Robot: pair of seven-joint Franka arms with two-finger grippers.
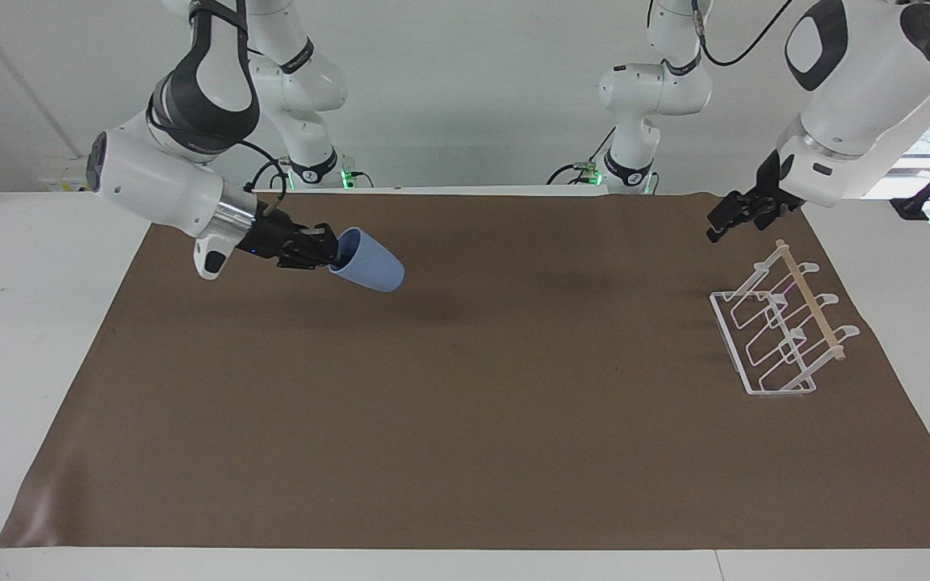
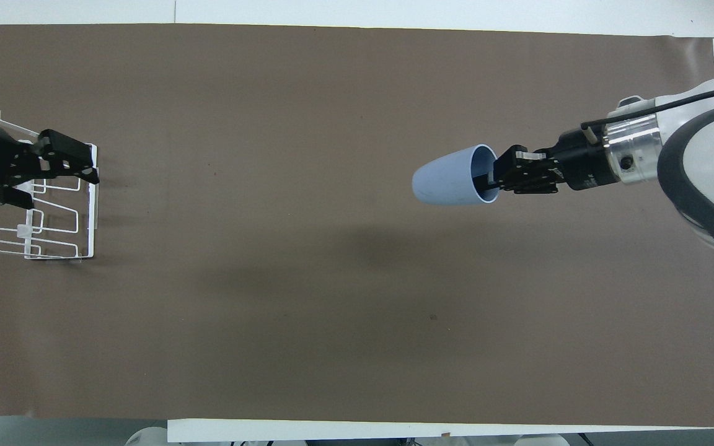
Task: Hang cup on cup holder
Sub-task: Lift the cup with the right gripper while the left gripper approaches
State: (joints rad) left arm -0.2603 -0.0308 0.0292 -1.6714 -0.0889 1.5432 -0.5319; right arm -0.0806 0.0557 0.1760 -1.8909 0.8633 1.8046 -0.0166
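The light-blue cup (image 1: 372, 265) is held in the air over the brown mat, lying nearly on its side with its base pointing toward the left arm's end of the table. My right gripper (image 1: 334, 252) is shut on its rim, one finger inside the mouth. In the overhead view the cup (image 2: 444, 179) and the right gripper (image 2: 492, 179) show the same hold. The white wire cup holder (image 1: 810, 300) with its wooden rod stands on the mat at the left arm's end. My left gripper (image 1: 719, 226) hovers over the holder's edge (image 2: 92, 210), not touching it, as the overhead view (image 2: 75, 162) also shows.
A brown mat (image 1: 465, 420) covers most of the white table (image 1: 21, 339). Nothing else lies on it between the cup and the holder. The arm bases stand at the table's robot end.
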